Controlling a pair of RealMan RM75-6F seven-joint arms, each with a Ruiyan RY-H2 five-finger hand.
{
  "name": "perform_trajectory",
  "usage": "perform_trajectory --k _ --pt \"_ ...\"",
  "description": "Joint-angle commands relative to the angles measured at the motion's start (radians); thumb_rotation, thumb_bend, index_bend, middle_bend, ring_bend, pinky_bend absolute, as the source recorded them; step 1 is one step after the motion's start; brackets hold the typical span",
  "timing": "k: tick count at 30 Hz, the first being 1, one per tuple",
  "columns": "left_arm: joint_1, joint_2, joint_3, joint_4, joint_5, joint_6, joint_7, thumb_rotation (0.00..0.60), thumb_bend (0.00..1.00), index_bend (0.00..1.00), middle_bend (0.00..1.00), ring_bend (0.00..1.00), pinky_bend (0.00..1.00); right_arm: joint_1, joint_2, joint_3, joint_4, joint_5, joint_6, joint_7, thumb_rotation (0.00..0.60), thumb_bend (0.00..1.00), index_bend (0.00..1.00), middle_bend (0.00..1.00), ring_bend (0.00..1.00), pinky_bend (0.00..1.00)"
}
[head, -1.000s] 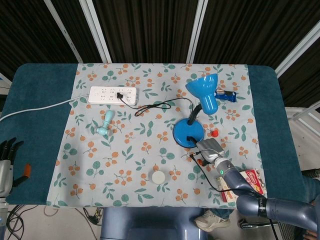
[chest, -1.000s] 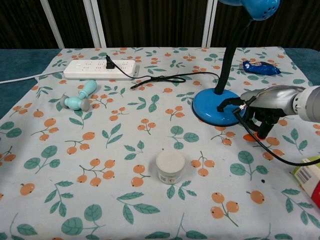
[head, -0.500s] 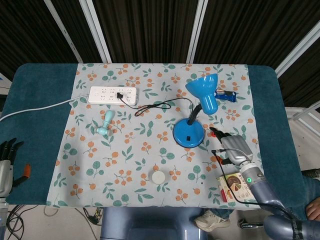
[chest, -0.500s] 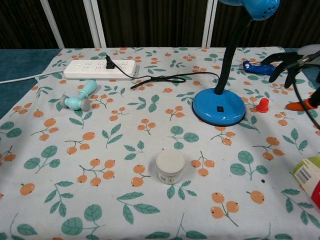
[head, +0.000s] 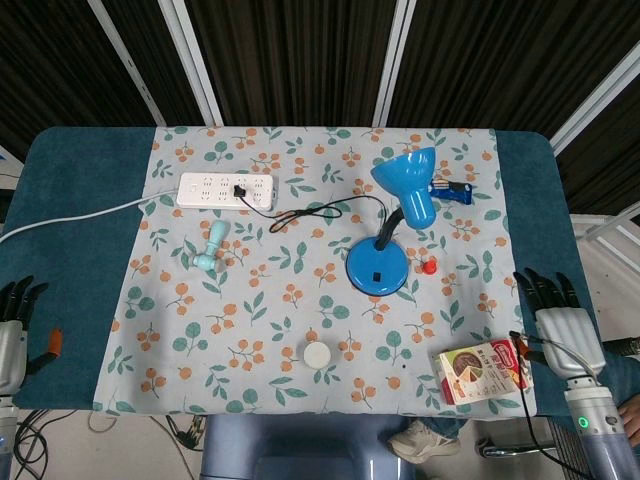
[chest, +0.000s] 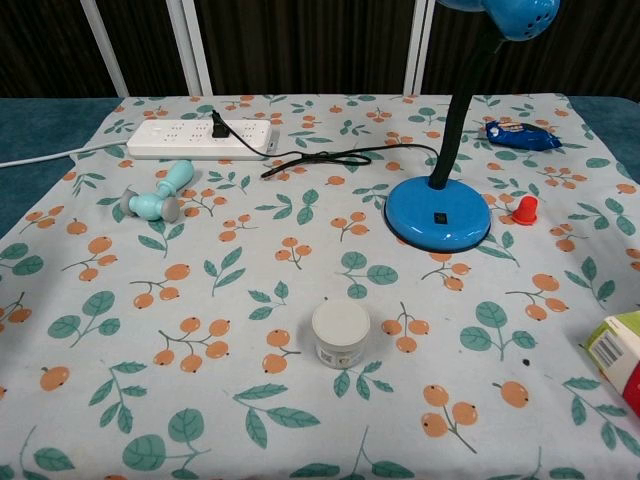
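Both hands are spread and empty at the tabletop (head: 80, 200) edges: right hand (head: 562, 325) beside the cardboard snack box (head: 482, 372), left hand (head: 12, 335) far left; blue desk lamp (head: 385, 250) stands untouched, plugged in.

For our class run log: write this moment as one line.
left hand: open, table edge | right hand: open, beside snack box | blue lamp: upright

Lab test rig: floral-clothed table (head: 300, 300), dark slatted backdrop (head: 300, 60), scattered household props.
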Motion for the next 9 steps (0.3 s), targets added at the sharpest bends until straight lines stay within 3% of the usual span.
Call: perform_trajectory --k 1,9 --pt "0.000 -0.001 0.000 0.001 0.003 0.002 0.002 0.600 0.44 0.16 0.04 0.03 0.09 -0.084 -0.049 -0.031 0.135 -0.069 0.080 0.067 0.600 0.27 0.06 0.07 0.11 0.00" --pt "0.000 -0.002 0.001 0.011 0.012 0.007 0.003 0.600 0.44 0.16 0.04 0.03 0.09 -0.103 -0.070 -0.002 0.207 -0.080 0.084 0.065 0.600 0.26 0.06 0.07 0.11 0.00"
